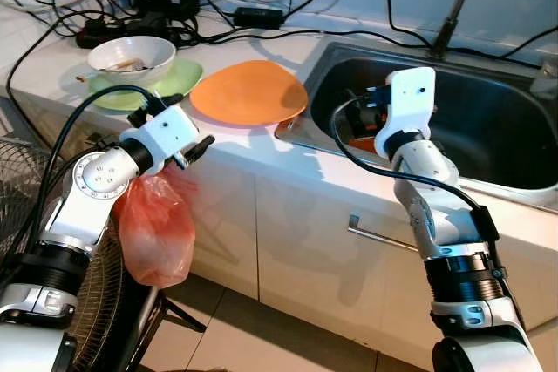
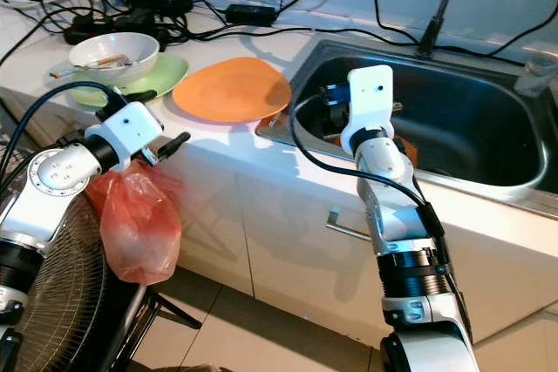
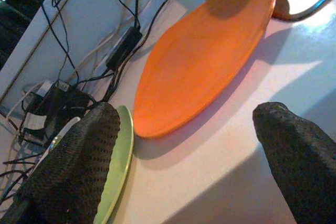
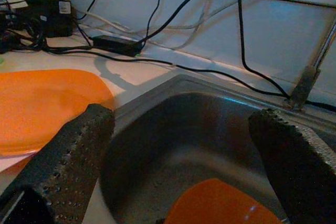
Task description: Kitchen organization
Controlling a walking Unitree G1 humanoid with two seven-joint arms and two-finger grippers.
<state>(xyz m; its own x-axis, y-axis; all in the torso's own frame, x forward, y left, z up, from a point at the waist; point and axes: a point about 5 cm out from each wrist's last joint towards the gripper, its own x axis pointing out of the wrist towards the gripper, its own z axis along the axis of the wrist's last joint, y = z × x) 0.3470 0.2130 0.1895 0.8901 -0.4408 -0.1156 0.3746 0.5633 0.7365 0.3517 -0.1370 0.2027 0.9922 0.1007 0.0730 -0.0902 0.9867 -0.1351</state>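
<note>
Here, head views: smooth oval orange plate (image 1: 248, 91) on white counter (image 1: 261, 158) beside steel sink (image 1: 488, 128) | left wrist: left gripper (image 3: 194, 166) textured fingers spread near plate | right wrist: right gripper (image 4: 181, 166) spread above sink basin.

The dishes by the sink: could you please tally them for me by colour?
Orange: 2, a plate on the counter and a dish in the sink
Green: 1, a plate
White: 1, a bowl
Total: 4
</note>
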